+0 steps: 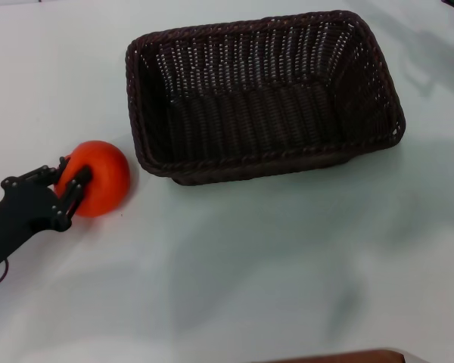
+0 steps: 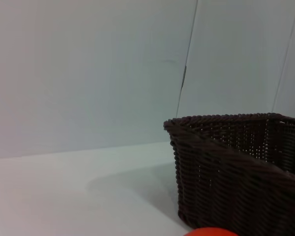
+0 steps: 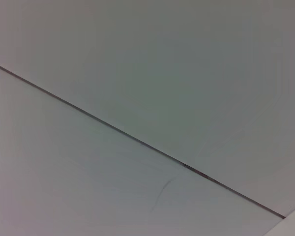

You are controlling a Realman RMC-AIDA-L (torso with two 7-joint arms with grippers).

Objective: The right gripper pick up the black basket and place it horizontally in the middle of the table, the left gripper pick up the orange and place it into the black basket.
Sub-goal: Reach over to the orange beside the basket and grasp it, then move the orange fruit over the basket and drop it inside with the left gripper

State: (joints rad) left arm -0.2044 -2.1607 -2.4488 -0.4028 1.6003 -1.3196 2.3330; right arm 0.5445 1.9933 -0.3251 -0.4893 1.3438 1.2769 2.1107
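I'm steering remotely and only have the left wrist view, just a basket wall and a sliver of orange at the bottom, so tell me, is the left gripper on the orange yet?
Observer: Yes. In the head view the left gripper has its fingers around the orange.
Operator: Is the orange off the table?
Observer: Can't tell lift; it sits low over the table, to the robot's left of the black basket.
Operator: Anything inside the basket?
Observer: No, the head view shows only its woven floor.
Operator: Where's the right gripper?
Observer: Just partly in the head view, at the top right corner. Its wrist view shows only plain pale surfaces.
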